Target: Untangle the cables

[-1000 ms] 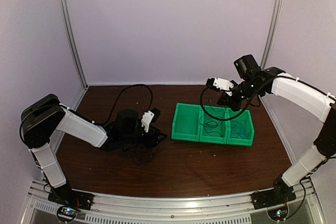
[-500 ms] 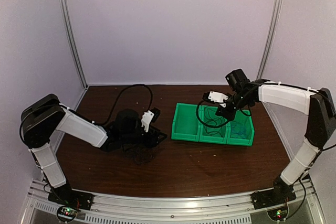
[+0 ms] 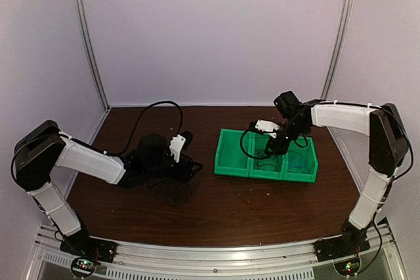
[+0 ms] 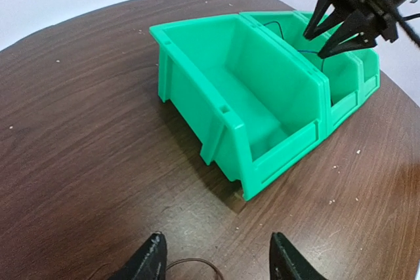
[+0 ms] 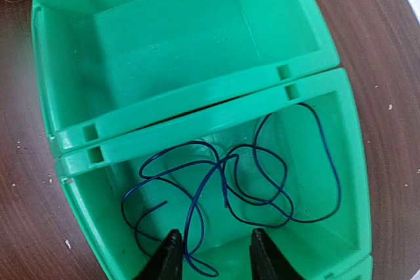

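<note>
Since the blue cable (image 5: 223, 181) lies in loose loops on the floor of the middle bin (image 5: 348, 162), with no black strand across it, we judge it has been sorted out of the knot and set apart there on purpose. Our right gripper (image 5: 215, 246) hangs straight above it, fingers parted and nothing pinched. One loop runs under the gap between them, resting on the bin floor as far as we can tell, so we call the cable released. The left bin (image 5: 197, 106) beside it is bare, which we take as room for another strand. What the right bin (image 3: 303, 162) holds is a loose tangle of blue cable.

The other cables, a black tangle (image 3: 174, 191), sit on the table (image 3: 262, 214) left of centre, well apart from the bins and nearer the front edge than they are. Our left gripper (image 4: 216, 246) is low over it with jaws spread; a thin loop shows between the fingers but is not clamped. We think it is poised to pin or pick at the knot.

The bin walls stand close on either side of the right fingers, so we would rise straight up before swinging, mindful that a loop could snag a fingertip. Bare table lies between the tangle and the bins and along the front edge, while the bins stand short of the right edge
</note>
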Controlling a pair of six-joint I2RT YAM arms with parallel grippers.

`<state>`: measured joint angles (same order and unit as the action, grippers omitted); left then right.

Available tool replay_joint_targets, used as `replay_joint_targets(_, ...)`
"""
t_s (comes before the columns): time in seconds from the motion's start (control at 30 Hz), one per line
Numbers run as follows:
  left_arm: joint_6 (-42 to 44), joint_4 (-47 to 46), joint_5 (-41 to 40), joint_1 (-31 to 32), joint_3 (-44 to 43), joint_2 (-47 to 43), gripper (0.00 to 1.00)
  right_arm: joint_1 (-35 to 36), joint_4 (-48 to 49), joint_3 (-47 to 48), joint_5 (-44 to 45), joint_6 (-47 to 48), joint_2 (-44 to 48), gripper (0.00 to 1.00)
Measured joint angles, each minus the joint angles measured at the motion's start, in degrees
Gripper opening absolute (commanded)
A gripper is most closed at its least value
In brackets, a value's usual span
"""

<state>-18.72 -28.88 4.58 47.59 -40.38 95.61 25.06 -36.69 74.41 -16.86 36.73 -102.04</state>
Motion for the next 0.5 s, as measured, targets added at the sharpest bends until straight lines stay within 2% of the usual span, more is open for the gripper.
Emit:
replay_joint_targets(0.1, -1.0, 2.5, -2.7, -0.7, 0.3, -2.5, 0.62, 0.6, -3.7, 3.9, 0.3, 0.1, 3.1, 0.47)
replay_joint_targets(0.27, -2.8, 7.8, -7.6, -3.5, 0.8, -6.7, 0.62, 6.1, -7.2, 8.8, 0.9, 0.5, 6.1, 0.47)
replay_joint_targets(0.5, -7.8, 11.5, -9.9, -10.2, 6.3, -14.3, 0.62, 16.5, -5.4, 14.9, -4.9, -2.1, 0.8, 0.43)
